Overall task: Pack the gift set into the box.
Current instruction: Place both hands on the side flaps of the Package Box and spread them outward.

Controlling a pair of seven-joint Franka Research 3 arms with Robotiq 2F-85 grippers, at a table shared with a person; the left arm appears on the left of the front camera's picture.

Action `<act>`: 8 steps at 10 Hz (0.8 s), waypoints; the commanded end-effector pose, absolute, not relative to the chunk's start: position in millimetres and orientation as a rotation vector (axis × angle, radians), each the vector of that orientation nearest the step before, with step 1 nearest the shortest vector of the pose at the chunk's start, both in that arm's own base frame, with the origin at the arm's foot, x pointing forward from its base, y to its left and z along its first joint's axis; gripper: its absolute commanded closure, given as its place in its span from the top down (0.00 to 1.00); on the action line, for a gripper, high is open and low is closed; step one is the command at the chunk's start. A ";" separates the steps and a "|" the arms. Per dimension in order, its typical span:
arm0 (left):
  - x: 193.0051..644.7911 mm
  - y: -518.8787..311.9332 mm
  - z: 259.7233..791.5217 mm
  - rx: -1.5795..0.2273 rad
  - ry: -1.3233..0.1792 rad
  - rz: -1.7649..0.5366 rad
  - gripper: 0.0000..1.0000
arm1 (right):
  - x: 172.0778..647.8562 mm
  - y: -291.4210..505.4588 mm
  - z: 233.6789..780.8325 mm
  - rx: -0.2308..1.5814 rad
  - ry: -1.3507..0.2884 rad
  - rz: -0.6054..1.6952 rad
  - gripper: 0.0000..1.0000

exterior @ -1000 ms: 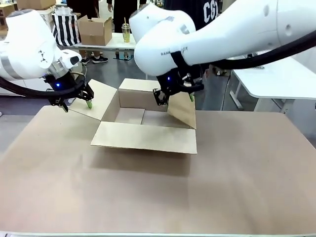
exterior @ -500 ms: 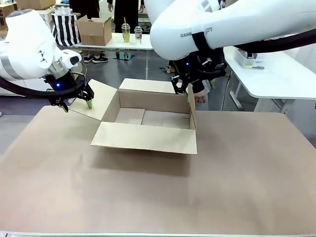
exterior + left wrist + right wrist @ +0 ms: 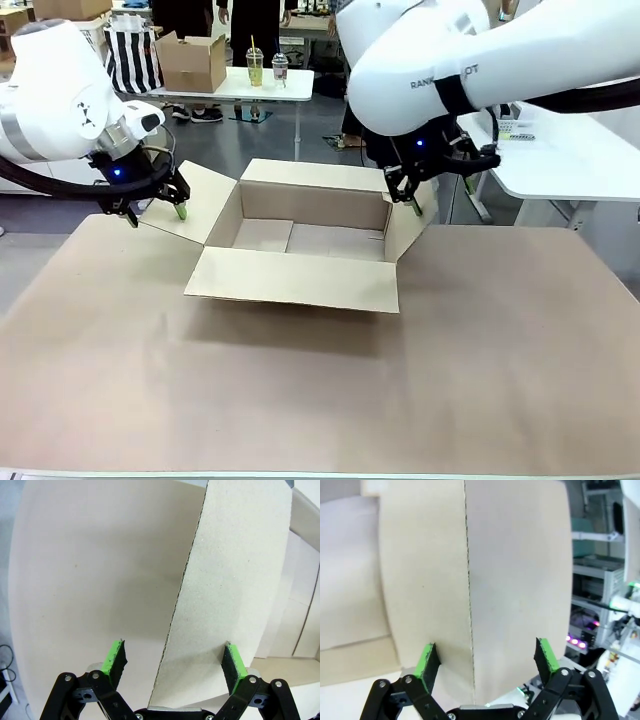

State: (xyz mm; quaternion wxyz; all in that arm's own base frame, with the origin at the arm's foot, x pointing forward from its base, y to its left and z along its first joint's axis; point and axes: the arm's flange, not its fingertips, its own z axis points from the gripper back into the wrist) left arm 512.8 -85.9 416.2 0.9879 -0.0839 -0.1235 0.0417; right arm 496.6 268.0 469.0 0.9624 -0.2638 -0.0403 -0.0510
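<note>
**Front view with both wrist views.** A brown-covered tabletop (image 3: 300, 400) fills the foreground. At its middle stands one brown cardboard box (image 3: 312, 206), plain-sided, with all four top flaps folded outward. The near flap (image 3: 295, 280) lies almost flat towards the camera. The left flap (image 3: 208, 198) and right flap (image 3: 407, 233) slant up and outward, and the far flap (image 3: 312, 174) rises behind. Part of the box's inner floor is visible.

The left claw (image 3: 156, 214) sits at the outer edge of the left flap. In its wrist view the two green pads (image 3: 114, 656) are spread apart with the flap's edge between them, touching neither, so the claw is released. The right claw (image 3: 405, 200) is at the top of the right flap. It is likewise released, its pads (image 3: 426, 661) standing apart on either side of the cardboard.

Beyond the box stands a white table (image 3: 225, 88). It carries two drink cups (image 3: 255, 68), a smaller cardboard box (image 3: 192, 62) and a striped bag (image 3: 133, 58). People's legs show behind it.
</note>
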 end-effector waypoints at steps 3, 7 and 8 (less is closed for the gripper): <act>512.9 -87.1 416.1 -0.151 -0.259 0.098 1.00 | 477.9 226.6 431.4 -0.404 -0.077 -0.204 1.00; 512.9 -87.1 416.1 -0.151 -0.259 0.098 1.00 | 490.9 238.7 440.1 -0.455 -0.057 -0.158 1.00; 512.9 -87.1 416.1 -0.151 -0.259 0.098 1.00 | 490.9 238.7 440.1 -0.455 -0.057 -0.158 1.00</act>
